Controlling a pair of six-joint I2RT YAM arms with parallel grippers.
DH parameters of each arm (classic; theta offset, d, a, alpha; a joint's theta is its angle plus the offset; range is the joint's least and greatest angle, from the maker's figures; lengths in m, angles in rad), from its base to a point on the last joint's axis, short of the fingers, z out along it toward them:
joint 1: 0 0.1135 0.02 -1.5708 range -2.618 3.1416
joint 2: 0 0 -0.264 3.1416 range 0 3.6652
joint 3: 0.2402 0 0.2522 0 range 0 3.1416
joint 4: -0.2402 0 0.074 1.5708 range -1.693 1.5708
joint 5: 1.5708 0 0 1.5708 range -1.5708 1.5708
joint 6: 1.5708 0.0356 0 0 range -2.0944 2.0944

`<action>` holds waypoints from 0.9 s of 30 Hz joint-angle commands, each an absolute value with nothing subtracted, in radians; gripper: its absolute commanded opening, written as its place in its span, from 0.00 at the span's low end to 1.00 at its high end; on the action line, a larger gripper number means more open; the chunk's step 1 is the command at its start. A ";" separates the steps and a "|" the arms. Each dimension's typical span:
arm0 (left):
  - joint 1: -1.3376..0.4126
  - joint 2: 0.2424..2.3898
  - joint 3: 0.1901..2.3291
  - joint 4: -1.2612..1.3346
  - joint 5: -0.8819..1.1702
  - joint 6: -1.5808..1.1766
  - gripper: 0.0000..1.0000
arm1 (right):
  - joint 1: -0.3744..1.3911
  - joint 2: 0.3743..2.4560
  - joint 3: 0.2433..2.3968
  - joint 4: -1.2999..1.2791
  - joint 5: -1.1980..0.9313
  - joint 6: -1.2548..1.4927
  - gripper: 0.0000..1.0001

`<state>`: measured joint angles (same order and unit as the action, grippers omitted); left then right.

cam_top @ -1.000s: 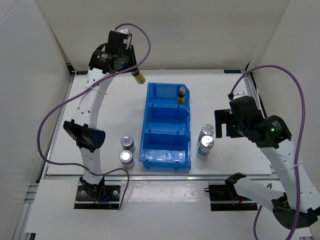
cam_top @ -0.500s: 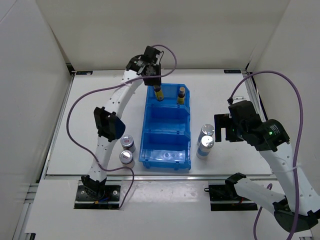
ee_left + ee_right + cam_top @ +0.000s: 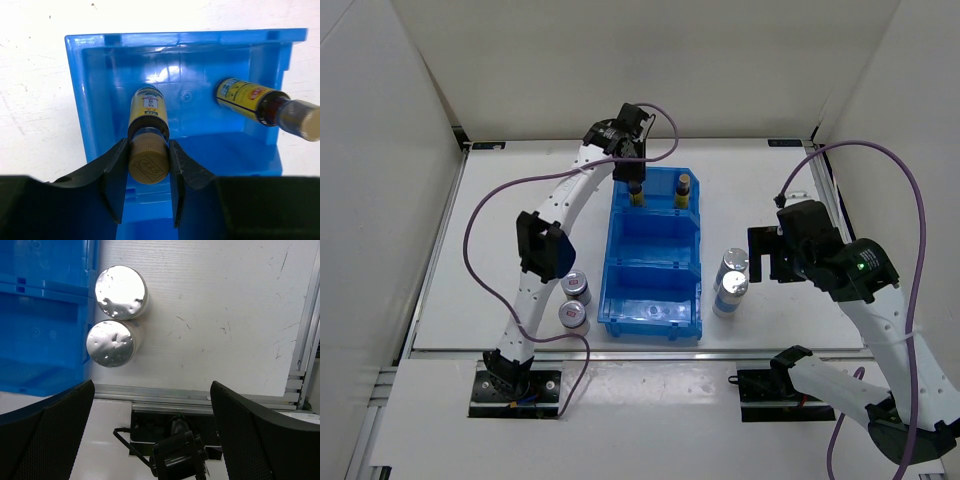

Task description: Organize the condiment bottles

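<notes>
My left gripper [image 3: 146, 170] is shut on the cap of a slim amber bottle [image 3: 147, 112] and holds it upright inside the far compartment of the blue bin [image 3: 655, 255], on its left side; it also shows from above [image 3: 636, 192]. The second amber bottle [image 3: 683, 191] stands in the same compartment at the right, also seen in the left wrist view [image 3: 250, 100]. Two taller silver-lidded cylinders [image 3: 734, 264] [image 3: 729, 290] stand right of the bin, seen too in the right wrist view [image 3: 121, 292] [image 3: 111, 343]. My right gripper [image 3: 152, 405] is open and empty, hovering right of them. Two short jars [image 3: 577, 285] [image 3: 573, 317] stand left of the bin.
The bin's middle and near compartments hold nothing. An aluminium rail [image 3: 200, 402] runs along the table's near edge, another along the right side [image 3: 825, 185]. White walls close in the back and sides.
My left gripper carried the amber bottle from the table's back, left of the bin, right and down into the far compartment. The right gripper barely moved.
</notes>
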<state>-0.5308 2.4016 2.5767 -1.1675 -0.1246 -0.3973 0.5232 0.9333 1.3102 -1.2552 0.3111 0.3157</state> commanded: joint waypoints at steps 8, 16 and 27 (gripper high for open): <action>-0.531 2.376 2.571 -1.131 -0.130 -0.376 0.65 | 0.523 0.939 1.301 -1.233 0.305 0.402 0.99; -0.531 2.272 2.562 -1.131 -0.152 -0.376 1.00 | 0.523 0.965 1.292 -1.172 0.301 0.469 0.99; -0.519 1.758 2.130 -1.131 -0.313 -0.347 1.00 | 0.514 1.216 1.292 -1.094 0.322 0.537 0.99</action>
